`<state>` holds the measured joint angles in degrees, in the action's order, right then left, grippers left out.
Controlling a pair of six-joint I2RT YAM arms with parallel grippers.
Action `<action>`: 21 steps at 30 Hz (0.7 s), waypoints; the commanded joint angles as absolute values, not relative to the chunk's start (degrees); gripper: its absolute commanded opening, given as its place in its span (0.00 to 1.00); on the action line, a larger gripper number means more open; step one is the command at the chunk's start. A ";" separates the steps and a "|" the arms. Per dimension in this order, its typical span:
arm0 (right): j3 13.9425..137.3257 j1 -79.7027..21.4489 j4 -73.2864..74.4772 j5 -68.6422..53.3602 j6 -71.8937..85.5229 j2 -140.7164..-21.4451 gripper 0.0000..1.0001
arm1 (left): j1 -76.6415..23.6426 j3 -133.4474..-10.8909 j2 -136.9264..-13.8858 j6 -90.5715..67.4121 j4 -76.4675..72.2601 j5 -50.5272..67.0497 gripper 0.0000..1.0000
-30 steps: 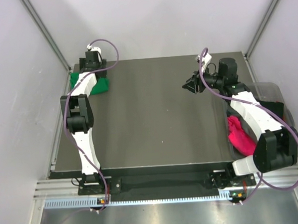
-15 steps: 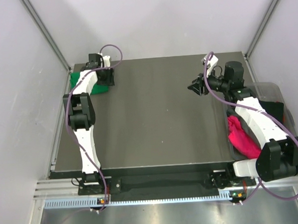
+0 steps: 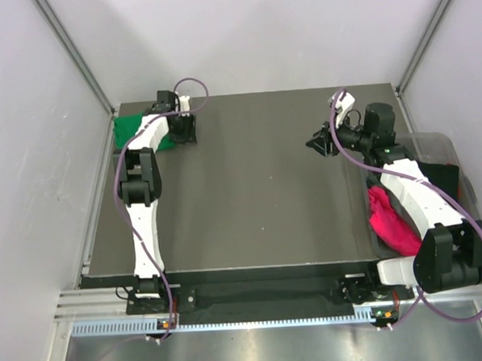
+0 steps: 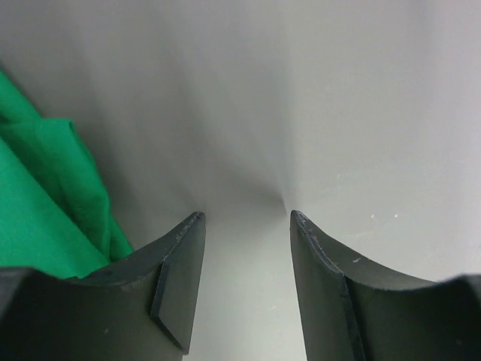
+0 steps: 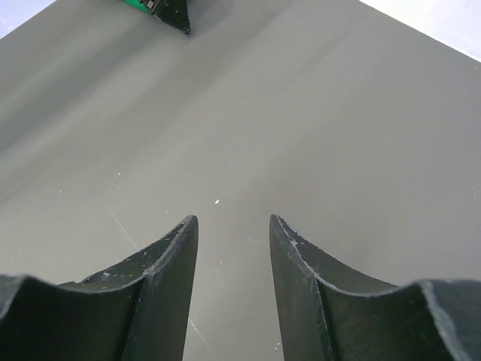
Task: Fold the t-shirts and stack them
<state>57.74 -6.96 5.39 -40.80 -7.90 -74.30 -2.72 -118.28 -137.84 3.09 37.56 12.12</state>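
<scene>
green t-shirt [image 3: 132, 130] sits compact in the far left corner of the table [image 3: 250, 196], and it looks folded and done. magenta t-shirt [image 3: 389, 221] lies crumpled at the right edge, not yet folded or stacked. left gripper [image 4: 246, 218] is just beside the green, jaws apart, nothing in them. right gripper [image 5: 233, 219] hangs over bare table, parted and empty too.

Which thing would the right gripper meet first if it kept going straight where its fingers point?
Only bare table lies ahead; the way looks free until the left gripper beside the green t-shirt, though height is unclear.
</scene>
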 commanded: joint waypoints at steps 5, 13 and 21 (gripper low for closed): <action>57.48 -6.15 1.49 -42.19 -8.00 -72.78 0.43 | -1.76 -113.38 -133.68 2.55 36.74 7.91 0.54; 56.34 -5.71 0.79 -42.36 -7.91 -72.25 0.43 | -0.44 -113.12 -133.77 2.28 37.00 5.72 0.54; 55.81 -5.63 0.44 -42.45 -7.73 -72.25 0.44 | 1.49 -109.25 -131.57 1.76 35.60 4.31 0.54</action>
<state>56.12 -6.46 3.68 -40.86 -7.68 -74.24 -0.62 -111.81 -134.13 2.83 35.24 6.24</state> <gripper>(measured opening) 0.437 0.543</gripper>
